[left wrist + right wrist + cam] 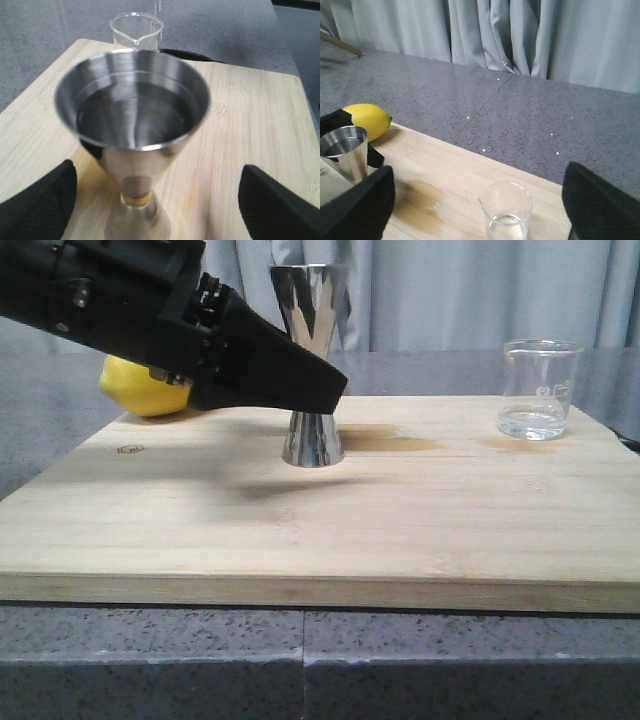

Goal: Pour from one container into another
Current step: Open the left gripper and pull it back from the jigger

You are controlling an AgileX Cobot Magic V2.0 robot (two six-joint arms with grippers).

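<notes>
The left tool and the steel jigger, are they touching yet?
Apart. The left wrist view shows the left tool open, both fingers clear of the jigger with bare wooden board between.

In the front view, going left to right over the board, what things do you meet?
Lemon → left gripper reaching in around the jigger → jigger → wet stain on the board → beaker.

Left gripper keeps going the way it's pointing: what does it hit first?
The steel jigger. It stands between the open fingers of the left gripper, dead ahead. The glass beaker is farther along the same line, on the wooden board.
</notes>
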